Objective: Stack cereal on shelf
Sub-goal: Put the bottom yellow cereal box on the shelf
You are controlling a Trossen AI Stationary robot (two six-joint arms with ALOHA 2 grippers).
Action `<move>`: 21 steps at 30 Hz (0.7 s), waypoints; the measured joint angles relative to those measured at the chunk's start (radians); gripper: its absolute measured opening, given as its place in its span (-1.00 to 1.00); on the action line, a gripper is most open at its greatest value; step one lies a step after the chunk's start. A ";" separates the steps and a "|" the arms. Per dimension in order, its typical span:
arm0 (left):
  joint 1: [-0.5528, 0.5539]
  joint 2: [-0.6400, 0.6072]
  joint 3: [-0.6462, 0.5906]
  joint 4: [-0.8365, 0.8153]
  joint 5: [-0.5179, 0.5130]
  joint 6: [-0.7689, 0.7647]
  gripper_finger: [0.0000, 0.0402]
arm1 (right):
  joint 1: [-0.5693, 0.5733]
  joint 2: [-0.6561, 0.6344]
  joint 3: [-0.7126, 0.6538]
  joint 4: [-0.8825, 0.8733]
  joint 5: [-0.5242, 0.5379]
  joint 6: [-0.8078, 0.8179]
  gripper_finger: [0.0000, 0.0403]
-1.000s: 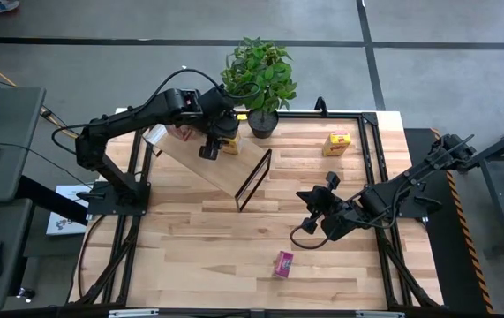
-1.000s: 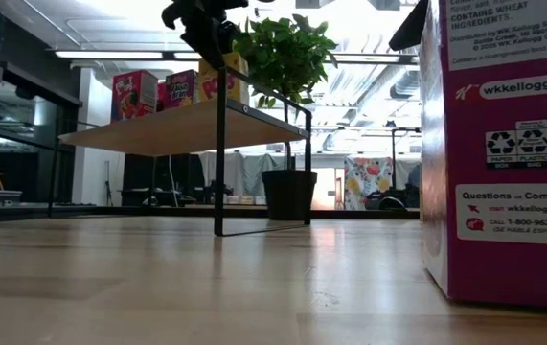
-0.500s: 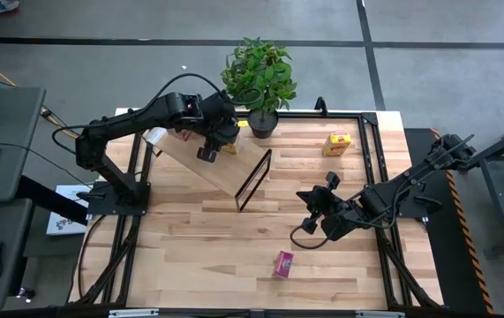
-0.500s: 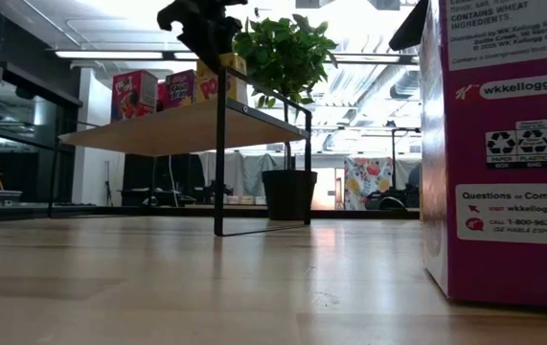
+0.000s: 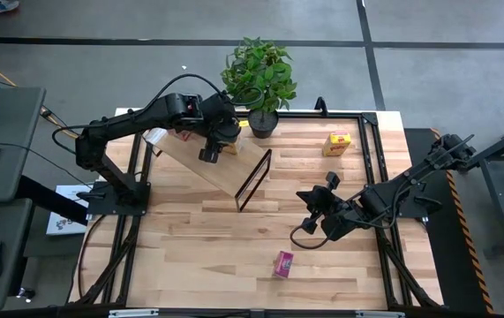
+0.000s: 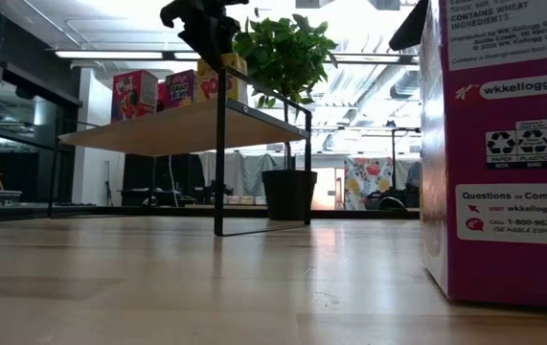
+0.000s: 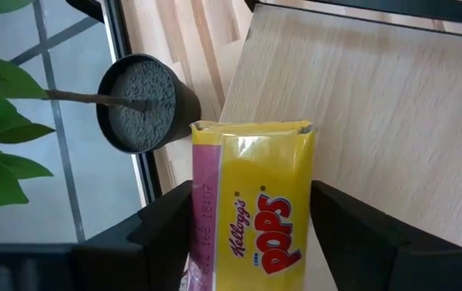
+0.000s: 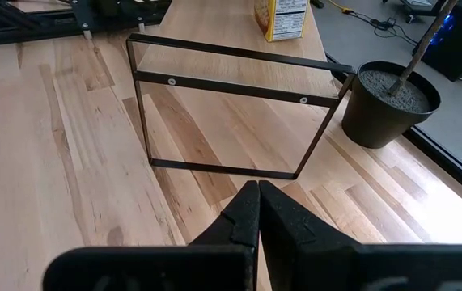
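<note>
Cereal boxes (image 6: 172, 88) on shelf (image 5: 212, 163), plant (image 5: 260, 84) behind, two boxes apart on table (image 5: 190, 247)

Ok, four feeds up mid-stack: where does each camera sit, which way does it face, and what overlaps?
High: overhead, straight down on the table; both arms show.
Low: at tabletop height, level across to the shelf; the left gripper hangs above it.
Left wrist: on the left arm, looking past its fingers flanking a yellow Pops box over the shelf.
Right wrist: on the right arm, past its shut right gripper toward the shelf's frame.
Shared: the plant pot shows in all four views.
</note>
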 joint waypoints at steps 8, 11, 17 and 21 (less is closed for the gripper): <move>0.000 0.000 0.000 0.007 -0.002 0.016 0.32 | 0.000 0.000 0.000 0.000 0.000 0.002 -1.00; 0.000 0.000 0.000 0.017 -0.016 0.034 0.36 | 0.000 0.000 0.000 0.000 0.000 0.002 -1.00; 0.000 0.000 0.000 0.025 -0.043 0.062 0.37 | 0.000 0.000 0.000 0.000 0.000 0.000 -1.00; 0.000 -0.001 0.000 0.026 -0.071 0.073 0.37 | 0.000 0.000 0.000 0.000 0.000 0.000 -1.00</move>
